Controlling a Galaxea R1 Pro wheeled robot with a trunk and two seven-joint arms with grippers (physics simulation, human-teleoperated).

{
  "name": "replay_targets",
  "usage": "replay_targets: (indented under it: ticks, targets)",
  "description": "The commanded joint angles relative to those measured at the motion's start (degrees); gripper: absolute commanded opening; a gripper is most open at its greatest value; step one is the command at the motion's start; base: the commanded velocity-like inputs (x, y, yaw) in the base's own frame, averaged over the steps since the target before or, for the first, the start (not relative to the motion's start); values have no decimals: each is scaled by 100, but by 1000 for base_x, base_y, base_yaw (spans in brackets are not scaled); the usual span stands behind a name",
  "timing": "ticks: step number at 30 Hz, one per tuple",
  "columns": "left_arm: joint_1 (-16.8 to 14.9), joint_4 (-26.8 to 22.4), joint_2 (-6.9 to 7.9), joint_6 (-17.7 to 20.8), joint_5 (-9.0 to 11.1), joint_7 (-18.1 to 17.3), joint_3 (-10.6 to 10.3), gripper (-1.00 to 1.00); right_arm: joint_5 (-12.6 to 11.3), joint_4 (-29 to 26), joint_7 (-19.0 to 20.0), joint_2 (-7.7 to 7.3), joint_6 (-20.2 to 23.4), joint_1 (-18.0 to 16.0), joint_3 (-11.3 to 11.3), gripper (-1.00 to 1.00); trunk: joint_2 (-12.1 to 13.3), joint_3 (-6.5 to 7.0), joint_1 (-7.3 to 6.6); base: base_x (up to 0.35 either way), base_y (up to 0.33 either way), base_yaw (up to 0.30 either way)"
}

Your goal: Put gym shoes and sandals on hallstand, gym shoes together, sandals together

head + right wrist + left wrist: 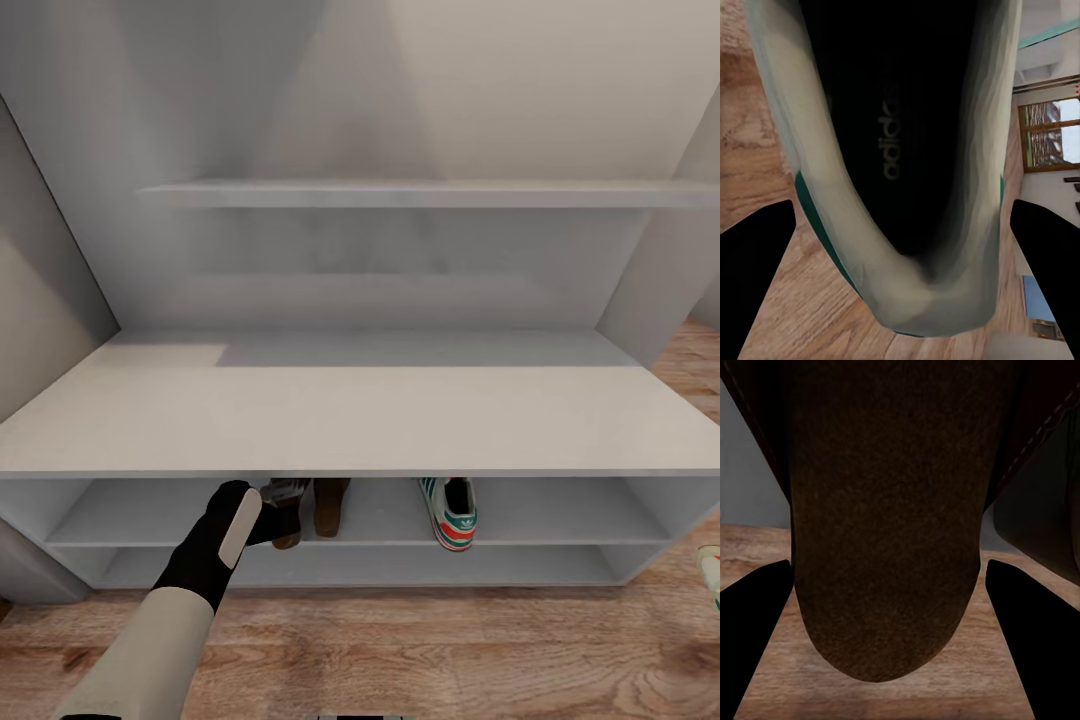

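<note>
a: status, left gripper (283,505)?
b: reaches into upper open shelf of the hallstand (330,420), clamped on a brown sandal (889,532); fingers (754,637) flank its sole w/ a thin gap visible on the right. second sandal (330,505) sits just beside it on same shelf.

a: gym shoes?
b: one gym shoe (450,512) on that shelf, heel outward, right of the sandals, apart from them. other sneaker (907,165) gripped by the right gripper (900,247) over the corridor floor (400,650); its edge shows at head view's right margin.

Matt hallstand (330,415); wood-grain floor (400,650); suede-like sandal (889,525).
</note>
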Motion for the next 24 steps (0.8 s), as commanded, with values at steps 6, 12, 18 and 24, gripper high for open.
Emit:
replay_targets:
  ticks: [6, 12, 18, 24]
  targets:
    - [1, -11, -1, -51, -6, 63, 12, -100, 11, 26, -12, 1, -39, -10, 12, -100, -2, -6, 19, 0, 0, 0]
    - [1, -17, -2, -57, -9, 64, 12, -100, 11, 26, -12, 1, -39, -10, 12, -100, -2, -6, 19, 0, 0, 0]
    - [1, -20, 1, -63, -13, 71, 12, -100, 11, 26, -12, 1, -39, -10, 12, -100, -2, -6, 19, 0, 0, 0]
    - [0, -20, 111, -66, -11, 68, 12, -100, 11, 26, -10, 1, -39, -10, 12, -100, -2, -6, 19, 0, 0, 0]
